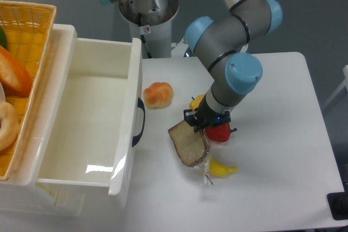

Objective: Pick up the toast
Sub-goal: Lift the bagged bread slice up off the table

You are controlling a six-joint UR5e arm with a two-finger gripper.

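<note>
The toast, a brown slice with a darker crust in clear plastic, hangs tilted just right of the drawer front. Its twisted plastic tail dangles below it. My gripper is shut on the slice's upper right edge, and its fingers are mostly hidden under the wrist. The slice looks lifted off the white table and covers part of the yellow banana.
A round orange bun lies by the drawer handle. A red pepper and a yellow piece sit under the wrist. The open white drawer fills the left, with a wicker basket of bread beyond.
</note>
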